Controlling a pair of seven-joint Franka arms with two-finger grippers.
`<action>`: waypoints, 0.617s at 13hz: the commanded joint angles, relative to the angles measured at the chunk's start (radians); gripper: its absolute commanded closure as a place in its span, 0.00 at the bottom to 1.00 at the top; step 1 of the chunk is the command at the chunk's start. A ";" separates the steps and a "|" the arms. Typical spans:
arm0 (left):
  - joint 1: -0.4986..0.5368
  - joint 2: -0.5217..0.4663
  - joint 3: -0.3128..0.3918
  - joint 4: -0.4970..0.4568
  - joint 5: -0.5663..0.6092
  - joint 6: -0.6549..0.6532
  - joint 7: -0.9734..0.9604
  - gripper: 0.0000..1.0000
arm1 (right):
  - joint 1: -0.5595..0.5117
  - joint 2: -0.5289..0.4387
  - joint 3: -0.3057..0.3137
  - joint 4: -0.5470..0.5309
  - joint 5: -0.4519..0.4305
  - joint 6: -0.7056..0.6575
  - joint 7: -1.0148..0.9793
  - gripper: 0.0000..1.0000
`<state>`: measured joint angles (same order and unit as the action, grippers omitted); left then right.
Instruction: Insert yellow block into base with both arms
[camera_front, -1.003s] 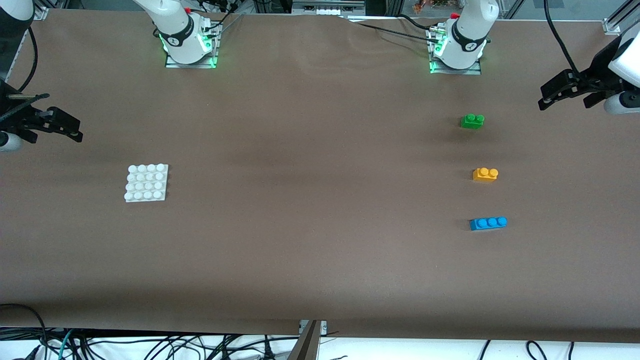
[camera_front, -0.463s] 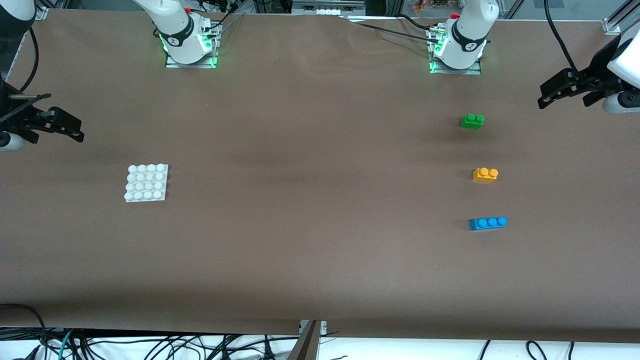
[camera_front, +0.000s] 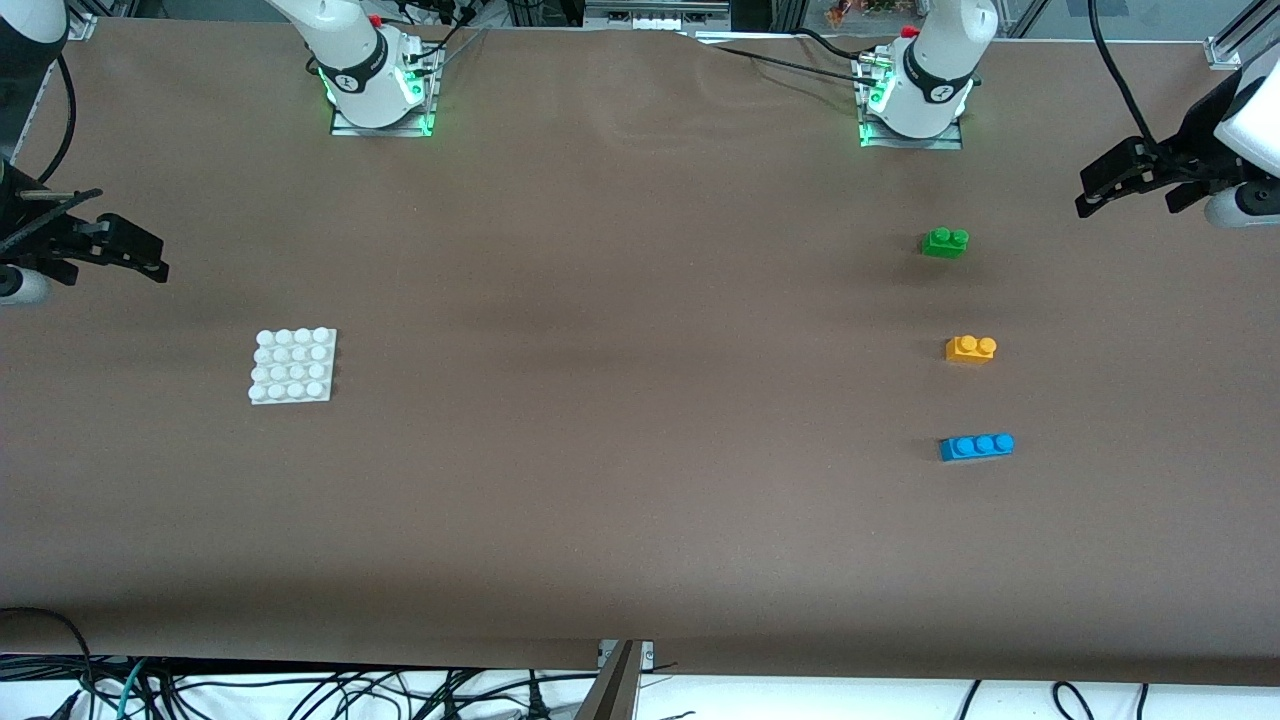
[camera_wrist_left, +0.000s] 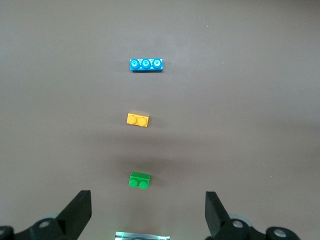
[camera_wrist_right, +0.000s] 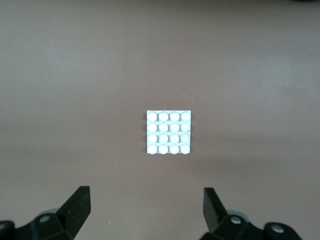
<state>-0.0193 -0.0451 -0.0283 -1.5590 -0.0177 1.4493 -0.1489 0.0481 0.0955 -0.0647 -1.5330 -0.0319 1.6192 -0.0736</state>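
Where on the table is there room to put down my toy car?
The wide bare stretch between the base and the yellow block. It is crowded only where the green brick, yellow block and blue brick line up.

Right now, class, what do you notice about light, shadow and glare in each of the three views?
Front view: even overhead light, green glow at both arm bases, soft dark bands across the table, faint shadow beside the green brick. Left wrist view: the blue brick shows glare on its studs; the yellow block looks matte. Right wrist view: the white base is bright, nearly washed out, studs still distinct.
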 joint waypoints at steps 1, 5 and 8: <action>0.007 0.001 -0.012 0.019 -0.019 -0.020 0.003 0.00 | -0.007 0.024 0.008 0.048 0.010 -0.033 0.006 0.00; 0.006 0.001 -0.013 0.022 -0.019 -0.018 0.005 0.00 | -0.007 0.024 0.008 0.048 0.010 -0.033 0.009 0.00; 0.006 0.001 -0.013 0.022 -0.019 -0.018 0.003 0.00 | -0.007 0.024 0.009 0.048 0.001 -0.033 0.006 0.00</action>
<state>-0.0194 -0.0451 -0.0392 -1.5590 -0.0177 1.4493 -0.1489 0.0482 0.1105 -0.0644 -1.5171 -0.0320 1.6140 -0.0735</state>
